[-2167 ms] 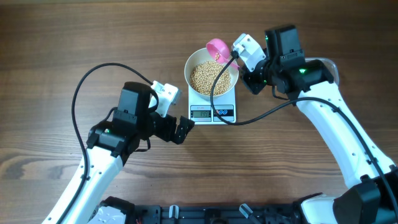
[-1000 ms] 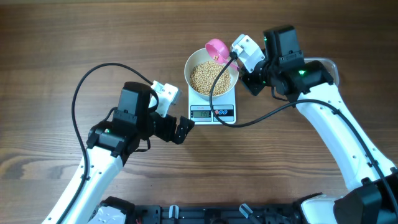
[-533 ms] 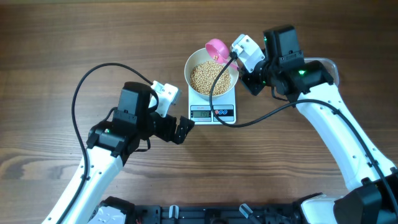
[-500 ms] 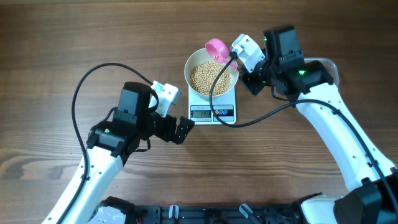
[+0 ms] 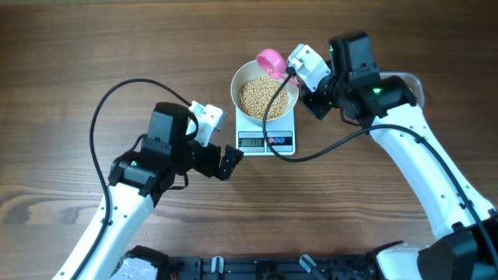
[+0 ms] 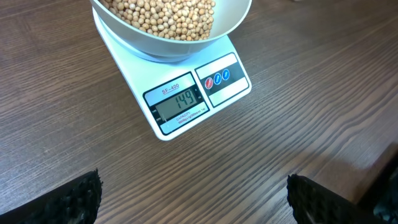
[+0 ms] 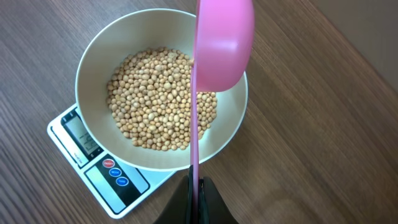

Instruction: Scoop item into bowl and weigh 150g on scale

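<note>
On the scale [image 6: 231, 79] sits the bowl [image 7: 93, 74] of beans [image 7: 155, 102]; display reads 149. Right jaws clamp the pink scoop [image 7: 222, 37] by its handle over the bowl's rim; left jaws gape wide, empty. I judge this the final trim: next, add a few beans gently.

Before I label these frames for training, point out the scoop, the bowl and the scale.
scoop [image 7: 222, 43], right wrist view, on its pink cup.
bowl [image 7: 91, 87], right wrist view, on the bare inner wall.
scale [image 6: 179, 102], left wrist view, on its grey display.
</note>
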{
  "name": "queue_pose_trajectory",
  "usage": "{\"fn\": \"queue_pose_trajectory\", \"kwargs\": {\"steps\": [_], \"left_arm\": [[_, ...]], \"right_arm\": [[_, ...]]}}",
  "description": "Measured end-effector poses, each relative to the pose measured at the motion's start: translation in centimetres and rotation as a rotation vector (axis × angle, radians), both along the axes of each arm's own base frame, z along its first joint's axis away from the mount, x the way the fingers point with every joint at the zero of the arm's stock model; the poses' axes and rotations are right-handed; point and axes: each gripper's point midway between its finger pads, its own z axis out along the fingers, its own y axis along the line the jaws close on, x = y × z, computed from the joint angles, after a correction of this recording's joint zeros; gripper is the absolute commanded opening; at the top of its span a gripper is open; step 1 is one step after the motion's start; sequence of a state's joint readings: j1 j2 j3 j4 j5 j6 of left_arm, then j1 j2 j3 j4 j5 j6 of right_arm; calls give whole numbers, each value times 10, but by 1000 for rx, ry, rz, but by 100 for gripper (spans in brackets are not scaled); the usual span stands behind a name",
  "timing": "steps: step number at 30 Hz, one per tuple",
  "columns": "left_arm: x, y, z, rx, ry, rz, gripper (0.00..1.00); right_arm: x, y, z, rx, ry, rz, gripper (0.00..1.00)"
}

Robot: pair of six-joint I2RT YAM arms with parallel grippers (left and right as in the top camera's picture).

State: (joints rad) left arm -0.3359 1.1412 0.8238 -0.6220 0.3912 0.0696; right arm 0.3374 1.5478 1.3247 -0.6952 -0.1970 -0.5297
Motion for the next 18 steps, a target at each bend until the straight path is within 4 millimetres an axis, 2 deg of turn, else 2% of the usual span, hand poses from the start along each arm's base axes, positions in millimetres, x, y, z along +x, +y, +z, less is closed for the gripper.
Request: {"fn": "queue_pose_trajectory", "kwargs": {"steps": [18], "left_arm": [[0, 0, 0, 0, 0, 0, 100]], "right_arm": [[-2, 2, -1, 36, 33, -38, 4]]}}
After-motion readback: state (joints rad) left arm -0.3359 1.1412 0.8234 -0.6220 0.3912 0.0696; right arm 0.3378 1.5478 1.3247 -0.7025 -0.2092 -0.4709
